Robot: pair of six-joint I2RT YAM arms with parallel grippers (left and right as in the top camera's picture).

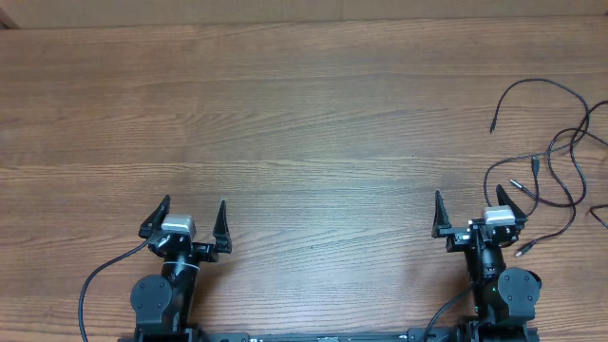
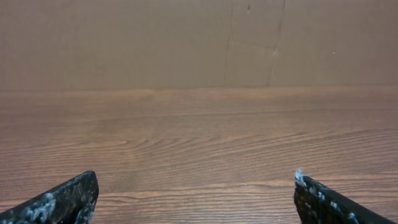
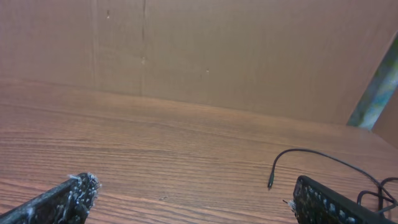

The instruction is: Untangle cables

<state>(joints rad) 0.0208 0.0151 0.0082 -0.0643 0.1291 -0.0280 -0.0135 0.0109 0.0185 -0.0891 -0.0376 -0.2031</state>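
Two end effectors are up on my feed, and both have their jaws spread wide with nothing between them. I'm taking the right end effector (image 1: 469, 195) as my reference. The cables (image 1: 551, 150) lie on the wooden tabletop (image 1: 304, 114) to its right and ahead of it, thin black cords in loose, crossing loops with several small plug tips poking out. The nearest strands and one plug tip lie just beside its right finger; from overhead I cannot tell whether any of them touches it. One strand arcs away further ahead and ends in a free tip. Through the right wrist camera I see bare wood between the fingers, and one of the cables (image 3: 311, 151) curving just ahead of the right finger. The left end effector (image 1: 195, 204) rests well apart to the left of my reference, level with it, facing a cardboard wall (image 2: 124, 43) beyond the wood.
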